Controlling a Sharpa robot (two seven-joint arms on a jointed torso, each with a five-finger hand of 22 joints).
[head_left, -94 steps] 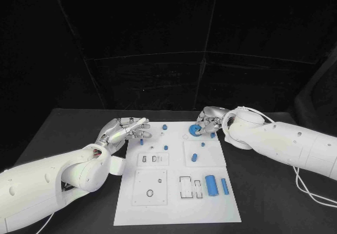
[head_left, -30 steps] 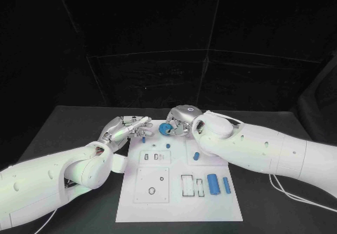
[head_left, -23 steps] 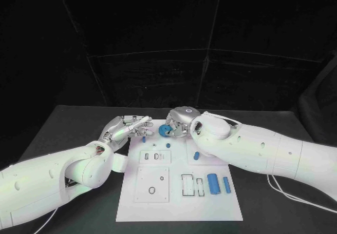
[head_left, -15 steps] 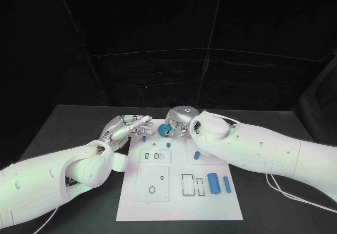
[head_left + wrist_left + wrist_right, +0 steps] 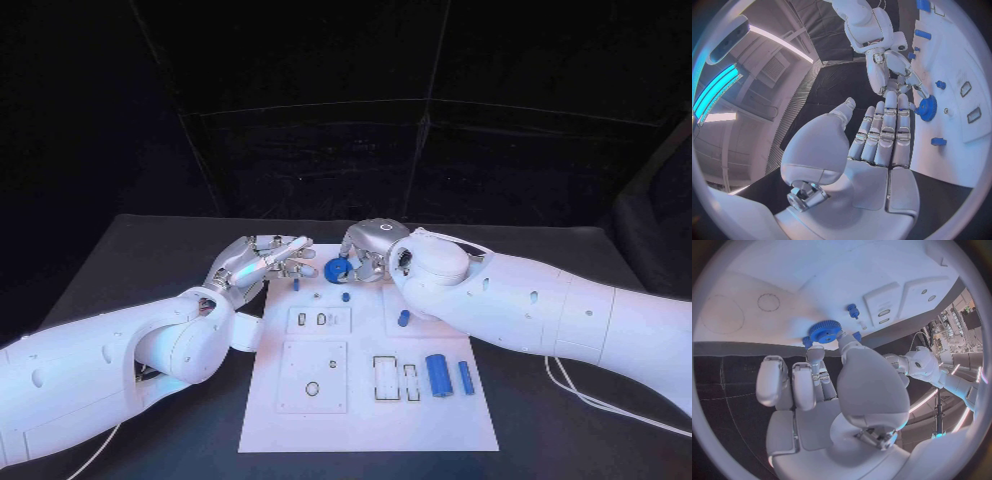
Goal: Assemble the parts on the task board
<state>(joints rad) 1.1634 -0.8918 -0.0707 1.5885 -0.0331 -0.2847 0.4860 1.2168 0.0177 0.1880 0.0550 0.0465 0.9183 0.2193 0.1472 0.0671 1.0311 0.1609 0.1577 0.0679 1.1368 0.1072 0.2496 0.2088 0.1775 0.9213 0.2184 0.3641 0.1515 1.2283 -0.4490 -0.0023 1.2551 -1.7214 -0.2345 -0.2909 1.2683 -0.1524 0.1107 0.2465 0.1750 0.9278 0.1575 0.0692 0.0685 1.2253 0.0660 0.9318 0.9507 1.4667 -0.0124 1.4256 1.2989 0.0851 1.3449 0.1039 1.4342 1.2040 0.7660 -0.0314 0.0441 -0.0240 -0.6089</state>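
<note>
Blue gear (image 5: pixel 339 268) held up at the far end of the task board (image 5: pixel 368 420), pinched by the right robot hand (image 5: pixel 369 252).

Sits just beside the left robot hand (image 5: pixel 268 262), open with fingers out straight. Flat face turned upward. Small blue pegs (image 5: pixel 346 296) right below on the board; little room there. Plates and blue cylinders on the board nearer the robot, black surface (image 5: pixel 130 270) on both sides.
</note>
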